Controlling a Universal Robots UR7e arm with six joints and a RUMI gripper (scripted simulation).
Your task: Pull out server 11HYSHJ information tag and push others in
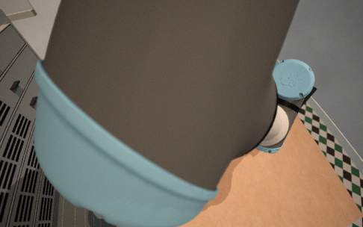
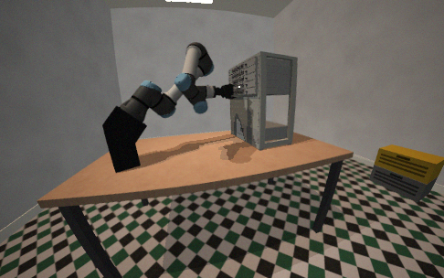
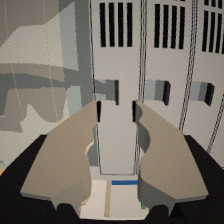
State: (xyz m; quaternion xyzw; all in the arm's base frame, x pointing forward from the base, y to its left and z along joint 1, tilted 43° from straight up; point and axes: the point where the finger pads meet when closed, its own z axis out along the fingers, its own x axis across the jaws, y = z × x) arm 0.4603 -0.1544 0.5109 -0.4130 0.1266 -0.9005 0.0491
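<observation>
The grey rack (image 2: 262, 110) stands upright on the table, with several servers in its upper part; a few server fronts (image 1: 24, 71) (image 3: 118, 145) show close up. My gripper (image 2: 234, 90) (image 3: 116, 102) is at the rack's front, its two fingers a little apart with nothing gripped between the tips. The tips are over the end server's front, near its small handle (image 3: 117, 92). A pale information tag (image 3: 122, 200) with a blue bar sticks out past that server's end, low between the fingers, partly hidden by them. No service tag is readable. The gripper is hidden in the top view.
The arm (image 1: 160, 86) (image 2: 183, 82) fills most of the top view. The wooden table (image 1: 295, 179) (image 2: 183, 157) bears the arm's black base (image 2: 123, 142) and the rack. More server handles (image 3: 165, 92) (image 3: 209, 93) stick out beside the gripper. Yellow and grey boxes (image 2: 408, 162) stand on the floor.
</observation>
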